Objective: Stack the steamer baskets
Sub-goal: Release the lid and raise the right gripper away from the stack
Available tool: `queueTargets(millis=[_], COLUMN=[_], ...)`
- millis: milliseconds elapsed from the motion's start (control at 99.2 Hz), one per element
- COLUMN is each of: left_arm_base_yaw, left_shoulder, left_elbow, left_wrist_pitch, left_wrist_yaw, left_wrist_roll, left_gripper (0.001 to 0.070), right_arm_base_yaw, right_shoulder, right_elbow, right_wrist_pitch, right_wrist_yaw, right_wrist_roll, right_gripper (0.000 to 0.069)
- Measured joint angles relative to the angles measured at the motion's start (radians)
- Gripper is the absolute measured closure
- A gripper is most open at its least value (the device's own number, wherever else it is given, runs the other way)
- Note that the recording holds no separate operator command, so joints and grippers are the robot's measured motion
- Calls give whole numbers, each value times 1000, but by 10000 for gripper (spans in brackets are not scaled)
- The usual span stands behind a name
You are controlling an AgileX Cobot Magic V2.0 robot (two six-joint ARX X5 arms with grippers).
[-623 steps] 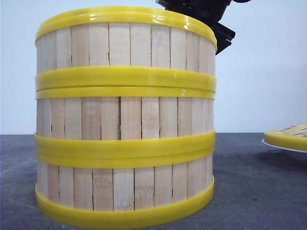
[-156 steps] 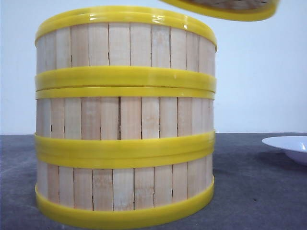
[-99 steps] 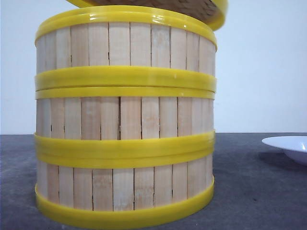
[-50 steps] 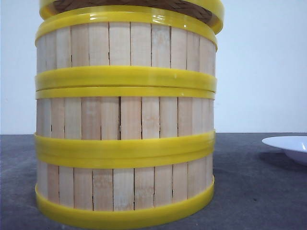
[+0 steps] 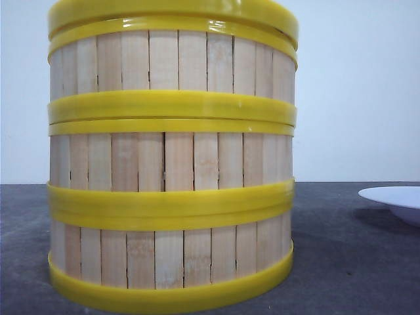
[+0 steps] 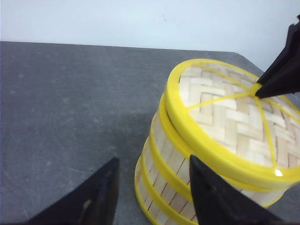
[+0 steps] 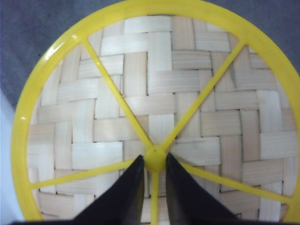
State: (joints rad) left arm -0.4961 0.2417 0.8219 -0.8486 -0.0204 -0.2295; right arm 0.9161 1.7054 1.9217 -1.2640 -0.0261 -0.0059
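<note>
The steamer baskets point(image 5: 170, 164) stand stacked on the table point(image 5: 354, 262); the lid point(image 5: 170, 12) sits on the stack, the plate point(image 5: 394, 200) to its right.

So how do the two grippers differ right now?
The right gripper is pinched on the lid's centre knob, jaws nearly closed; the left gripper is open and holds nothing. The right sits above the steamer baskets, the left off to their side. Both have dark, tapered fingers.
</note>
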Motion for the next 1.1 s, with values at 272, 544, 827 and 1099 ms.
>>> queueTargets(millis=[272,544,827,1099], left_arm_base_yaw=[0,0,0,0], left_shoulder=[0,0,0,0], left_elbow=[0,0,0,0], left_wrist_pitch=[0,0,0,-1], left_wrist_yaw=[0,0,0,0], left_wrist_roll=[0,0,0,0], left_gripper=[434,434,434,434], right_arm_base_yaw=[0,-5,-5,-6], right_shoulder=[5,5,5,5], right_elbow=[0,0,0,0], right_wrist_pitch=[19,19,18,14], right_wrist_yaw=[0,0,0,-1], right_wrist_roll=[-17,-18,-18,-18], right_gripper=[640,640,640,640])
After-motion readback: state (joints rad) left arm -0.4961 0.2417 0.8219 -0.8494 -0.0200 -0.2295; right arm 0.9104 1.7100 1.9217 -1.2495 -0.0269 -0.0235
